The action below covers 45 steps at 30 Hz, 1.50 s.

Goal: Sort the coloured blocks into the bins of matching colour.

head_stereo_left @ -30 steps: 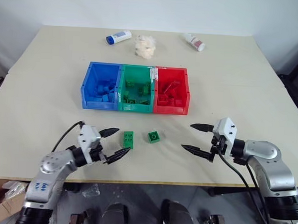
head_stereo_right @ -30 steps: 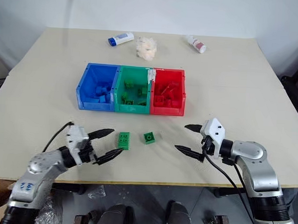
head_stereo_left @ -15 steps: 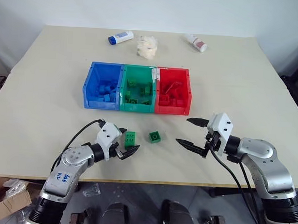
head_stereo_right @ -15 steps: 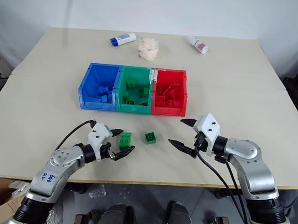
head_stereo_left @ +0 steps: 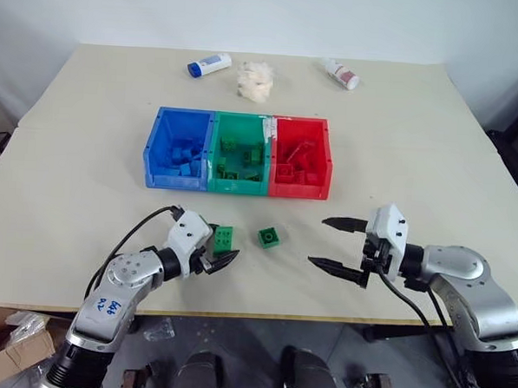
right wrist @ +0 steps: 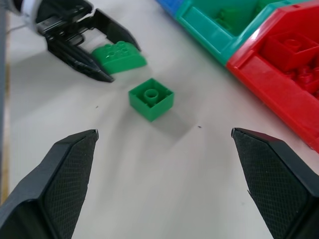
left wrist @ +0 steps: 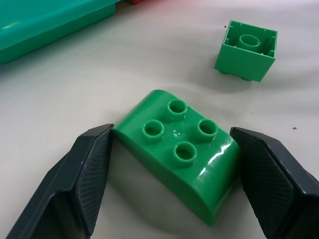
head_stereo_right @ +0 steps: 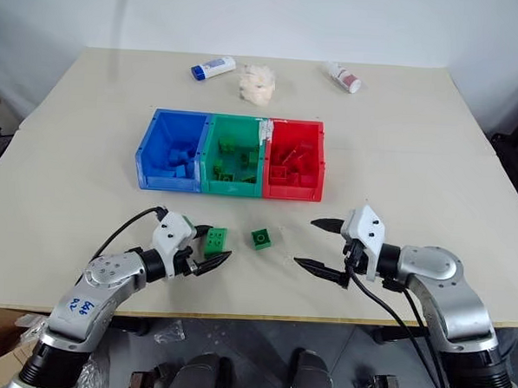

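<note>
A green brick (head_stereo_left: 224, 237) with a rounded edge lies studs-up on the table, in front of the green bin (head_stereo_left: 235, 187). My left gripper (head_stereo_left: 222, 242) is part open around it, one finger at each side (left wrist: 89, 164). A second, square green brick (head_stereo_left: 270, 237) rests upside down just to its right. Further right, my right gripper (head_stereo_left: 317, 240) hovers open over bare table and holds nothing. It points toward the square brick (right wrist: 151, 98). The blue bin (head_stereo_left: 160, 178), the green bin and the red bin (head_stereo_left: 298, 192) stand joined in a row behind, each holding bricks of its own colour.
Two small white bottles (head_stereo_left: 207, 64) (head_stereo_left: 339, 73) and a white wad of tissue (head_stereo_left: 255, 79) lie near the table's far edge. The table's front edge (head_stereo_left: 261, 316) runs just under both arms.
My left gripper moved right to the rounded green brick and its fingers closed in a little around the brick's sides. The right gripper drew back a little, staying open.
</note>
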Tool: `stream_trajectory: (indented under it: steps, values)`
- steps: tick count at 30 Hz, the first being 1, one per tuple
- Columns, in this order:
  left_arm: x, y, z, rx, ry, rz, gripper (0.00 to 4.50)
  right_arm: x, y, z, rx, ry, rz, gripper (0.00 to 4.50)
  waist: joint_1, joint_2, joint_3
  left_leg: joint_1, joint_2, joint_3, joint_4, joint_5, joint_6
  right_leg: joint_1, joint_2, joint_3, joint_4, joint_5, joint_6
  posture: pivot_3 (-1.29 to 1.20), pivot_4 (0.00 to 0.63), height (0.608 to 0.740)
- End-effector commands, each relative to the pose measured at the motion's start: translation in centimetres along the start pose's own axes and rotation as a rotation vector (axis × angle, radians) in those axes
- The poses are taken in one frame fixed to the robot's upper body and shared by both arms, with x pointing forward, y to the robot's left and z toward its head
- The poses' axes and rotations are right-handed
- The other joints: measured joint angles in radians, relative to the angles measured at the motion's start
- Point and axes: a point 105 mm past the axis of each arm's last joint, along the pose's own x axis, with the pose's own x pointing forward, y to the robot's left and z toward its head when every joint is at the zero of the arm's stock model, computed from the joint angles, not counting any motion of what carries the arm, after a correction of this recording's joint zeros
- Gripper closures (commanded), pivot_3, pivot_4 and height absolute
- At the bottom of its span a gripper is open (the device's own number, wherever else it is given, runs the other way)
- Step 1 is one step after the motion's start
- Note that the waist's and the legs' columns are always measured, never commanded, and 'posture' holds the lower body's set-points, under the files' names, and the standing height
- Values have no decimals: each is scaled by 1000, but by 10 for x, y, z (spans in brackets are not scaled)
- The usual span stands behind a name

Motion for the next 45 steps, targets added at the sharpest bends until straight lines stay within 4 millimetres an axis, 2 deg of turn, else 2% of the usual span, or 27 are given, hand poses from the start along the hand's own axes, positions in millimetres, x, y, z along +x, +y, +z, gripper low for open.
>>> stream_trajectory:
  steps: [1, 5, 10, 16, 20, 24, 31, 35, 36, 38, 42, 45]
  values:
    - [0, -3, -4, 16, -7, -46, 1041, -4, 4, 13, -49, -29, 32, 0, 0, 0, 0, 0, 0, 0, 0, 0, 0, 0, 0, 0, 0, 0, 0, 0, 150, 740]
    - [1, 1, 7, 66, -64, -66, 1041, -6, 5, 14, -43, -43, 36, 0, 1, 0, 0, 0, 0, 0, 0, 0, 0, 0, 0, 0, 0, 0, 0, 0, 150, 740]
    - [1, 15, 42, 133, -214, -85, 1041, -12, 4, 10, -25, -65, 17, 0, 10, 0, 0, -1, 0, 0, 1, 0, 0, 0, 0, 0, 0, 0, 0, 0, 150, 740]
    - [4, 28, 57, 142, -255, -85, 1041, -17, 2, 7, -33, -91, -24, 0, 12, 0, 0, -1, 0, 0, 1, 0, 0, 0, 0, 0, 0, 0, 0, 0, 150, 740]
    - [17, 50, 85, 164, -323, -51, 1041, -21, -7, 10, -38, -158, -91, 0, 27, -1, 0, -1, 0, 0, 2, 1, 0, 0, 0, 0, 0, 0, 0, 0, 150, 740]
    - [33, 70, 104, 197, -353, -33, 1041, -24, -13, 12, -40, -219, -163, 0, 26, 0, 0, -1, -2, 0, 2, 2, 0, 1, 0, 0, -1, 1, 1, 0, 150, 740]
    - [66, 89, 124, 265, -347, -76, 1041, -26, -27, 16, -32, -286, -271, 0, 23, -1, 0, -1, -2, 0, 1, 2, 0, 1, 0, -1, -2, 2, 1, 0, 150, 740]
    - [76, 94, 133, 242, -370, -90, 1041, -26, -32, 21, -52, -302, -300, 0, 22, -1, 0, -2, -2, 1, 1, 2, 1, 1, 0, 0, -3, 2, 2, 0, 150, 740]
    - [77, 95, 135, 236, -372, -94, 691, -27, -33, 23, -58, -304, -305, 0, 23, -1, 0, -2, -2, 1, 1, 2, 1, 1, 0, 0, -3, 2, 2, 0, 150, 740]
    - [78, 96, 138, 245, -378, -96, 42, -27, -33, 25, -62, -306, -308, 0, 21, -1, 0, -2, -2, 1, 0, 2, 1, 1, 0, -1, -4, 2, 2, 0, 150, 740]
    - [75, 97, 139, 265, -381, -104, 42, -28, -35, 25, -65, -293, -306, 0, 19, -1, 0, -3, -2, 1, 0, 2, 1, 0, 0, -1, -4, 2, 2, 0, 150, 740]
    - [62, 97, 135, 266, -393, -126, 42, -27, -36, 25, -65, -286, -290, 0, 15, -1, 0, -3, -2, 1, 0, 2, 1, 0, 0, 0, -4, 2, 3, 0, 150, 740]
